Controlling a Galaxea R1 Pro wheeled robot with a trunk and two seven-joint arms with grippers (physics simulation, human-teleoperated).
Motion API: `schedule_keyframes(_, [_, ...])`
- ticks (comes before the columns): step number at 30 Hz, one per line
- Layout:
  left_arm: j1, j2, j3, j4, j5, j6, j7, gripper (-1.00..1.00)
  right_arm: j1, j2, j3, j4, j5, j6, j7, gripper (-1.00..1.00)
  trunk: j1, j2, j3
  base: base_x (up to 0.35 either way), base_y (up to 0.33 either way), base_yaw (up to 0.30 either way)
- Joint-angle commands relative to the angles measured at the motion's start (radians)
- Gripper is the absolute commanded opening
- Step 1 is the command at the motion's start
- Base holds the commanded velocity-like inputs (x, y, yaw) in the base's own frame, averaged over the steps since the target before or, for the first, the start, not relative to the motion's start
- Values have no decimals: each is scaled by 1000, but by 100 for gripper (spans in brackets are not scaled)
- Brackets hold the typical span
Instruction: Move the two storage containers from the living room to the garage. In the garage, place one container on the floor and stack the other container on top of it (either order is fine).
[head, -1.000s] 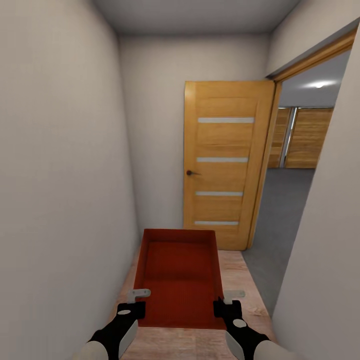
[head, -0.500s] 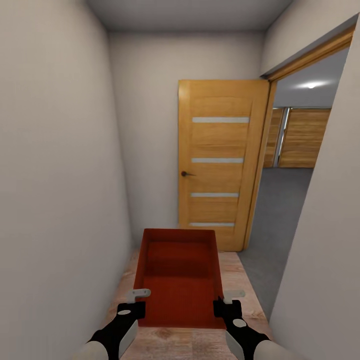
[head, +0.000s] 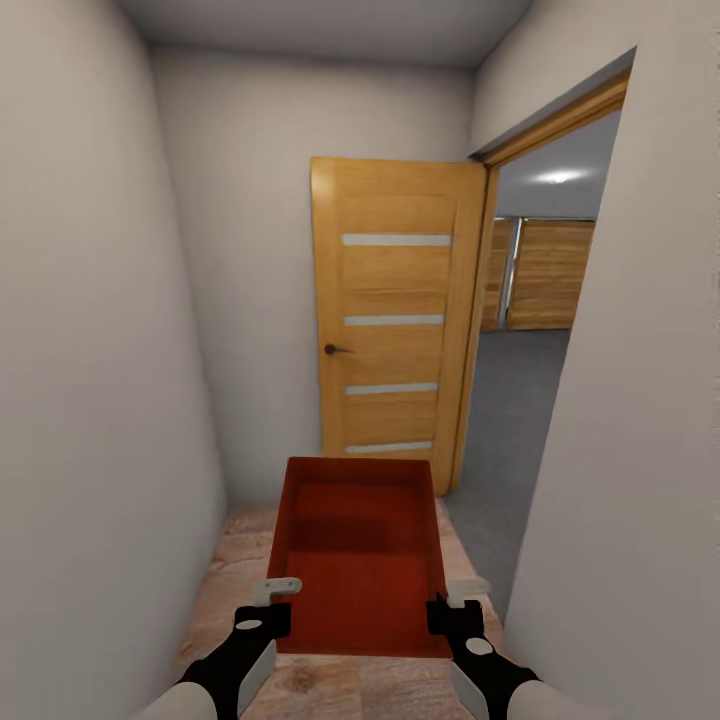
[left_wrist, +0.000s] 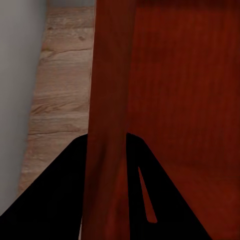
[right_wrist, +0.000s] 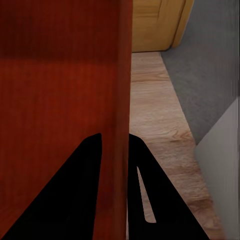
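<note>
One orange-red storage container (head: 358, 560) hangs level in front of me over the light wood-plank floor of a narrow corridor. My left gripper (head: 268, 600) is shut on its left wall near the close end, and my right gripper (head: 450, 600) is shut on its right wall. In the left wrist view the black fingers (left_wrist: 60, 195) clamp the red wall (left_wrist: 107, 100). The right wrist view shows the right gripper (right_wrist: 116, 136) pinching the other wall (right_wrist: 122, 75). Through the doorway at the right I see the garage with its dark grey floor (head: 505, 420). The living room is out of view.
An open wooden door (head: 395, 320) with frosted slits stands ahead beside the doorway. Pale walls close in at the left (head: 90, 400) and at the right (head: 630, 450). A wood-plank garage door (head: 548, 275) shows far inside the garage.
The whole picture has shifted left, so the camera has turned right and moved on. The container and both grippers keep their places in the view.
</note>
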Motion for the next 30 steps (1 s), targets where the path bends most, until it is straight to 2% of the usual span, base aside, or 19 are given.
schedule_keyframes(1, [0,0,21,-6,-20,8,12,-100,-1,2,-35,2,1,0,-7,-100,1,-1,0,197,225,-283])
schedule_keyframes(19, [0,0,20,-6,-20,7,12,-100,-1,2,-35,2,1,-1,-7,-100,1,-1,0,230,230,-284])
schedule_keyframes(26, [0,0,21,-6,-20,7,12,-100,0,2,-34,2,2,-1,-7,-100,1,-1,0,31,14,-284])
schedule_keyframes(30, [0,0,21,-6,-20,7,12,-100,-1,2,-34,2,2,-1,-7,-100,1,-1,0,203,0,-284])
